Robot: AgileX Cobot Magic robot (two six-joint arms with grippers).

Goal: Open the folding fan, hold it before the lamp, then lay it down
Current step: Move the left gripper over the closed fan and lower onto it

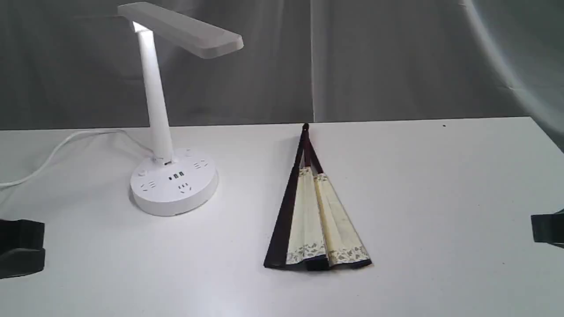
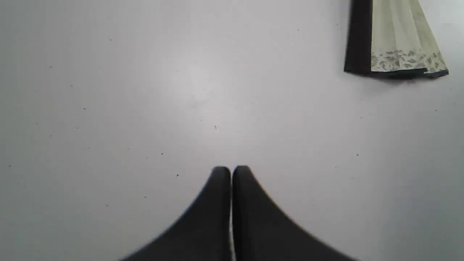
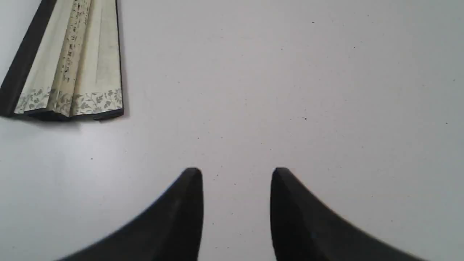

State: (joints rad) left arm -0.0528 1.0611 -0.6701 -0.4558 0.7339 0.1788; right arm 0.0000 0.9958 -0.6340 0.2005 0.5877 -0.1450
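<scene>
The fan (image 1: 308, 215) has a matt cream paper leaf and dark wooden ribs. The lamp (image 1: 158, 123) is smooth white plastic; the table (image 1: 440, 185) looks matt white.

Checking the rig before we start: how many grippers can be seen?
2. The left gripper, shut, is over the table left of the folding fan. The right gripper, open, is over the table on the fan's right. Neither touches the fan.

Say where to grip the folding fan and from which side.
Probably the dark outer rib of the folding fan, near its wide end. It lies flat on the table, slightly spread, pivot at the far end, so that rib is the stiff exposed edge. Come from the left, low; the left pincer is shut and must open first.
</scene>
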